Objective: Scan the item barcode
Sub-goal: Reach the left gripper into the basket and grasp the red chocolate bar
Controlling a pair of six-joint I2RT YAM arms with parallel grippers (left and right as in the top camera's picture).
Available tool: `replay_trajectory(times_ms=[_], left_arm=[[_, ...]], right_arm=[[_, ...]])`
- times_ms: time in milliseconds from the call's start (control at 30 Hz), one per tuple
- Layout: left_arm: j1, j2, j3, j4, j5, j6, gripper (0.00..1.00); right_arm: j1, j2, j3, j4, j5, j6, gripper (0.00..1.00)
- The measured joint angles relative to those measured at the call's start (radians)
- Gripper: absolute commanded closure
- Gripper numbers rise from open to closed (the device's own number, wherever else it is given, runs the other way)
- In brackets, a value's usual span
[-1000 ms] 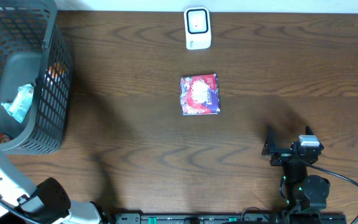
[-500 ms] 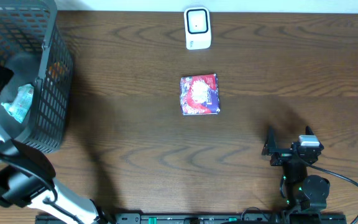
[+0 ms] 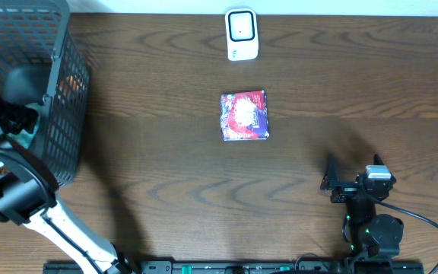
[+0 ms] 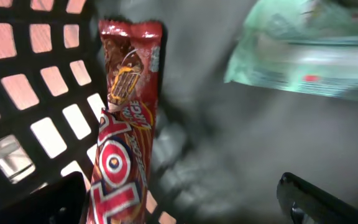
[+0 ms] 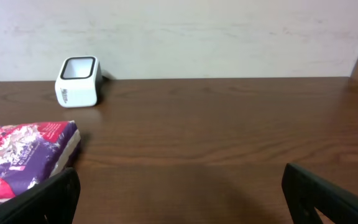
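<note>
we poise our left gripper [image 4: 186, 198], wide open and empty, inside the black plastic mesh basket [image 3: 71, 125] to grab the red-wrapped chocolate bar [image 4: 126, 124]; our right gripper [image 5: 182, 196] idles open, empty.

The left arm [image 3: 17, 194] has swung from well outside the basket [image 3: 71, 114] up over its near rim. Its wrist now reaches down inside the basket, hiding most of the green packet [image 4: 303, 50] there from overhead.

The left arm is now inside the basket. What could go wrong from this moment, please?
1. The red chocolate bar stands against the basket wall; the open left gripper might catch that wall instead.
2. The green packet lies close by, so the gripper may pinch the wrong item, or both.
</note>
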Motion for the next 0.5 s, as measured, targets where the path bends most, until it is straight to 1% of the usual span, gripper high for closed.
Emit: replay_trajectory(times_ms=[200, 367, 500], left_arm=[[0.0, 0.055, 0.0, -0.026, -0.048, -0.002, 0.02], [0.0, 0.058, -0.012, -0.034, -0.063, -0.002, 0.01], [0.0, 0.058, -0.052, -0.034, -0.067, -0.002, 0.07]], right_arm=[[0.0, 0.0, 0.0, 0.0, 0.0, 0.0, 0.01], [0.0, 0.0, 0.0, 0.0, 0.0, 0.0, 0.01], [0.0, 0.0, 0.0, 0.0, 0.0, 0.0, 0.01]])
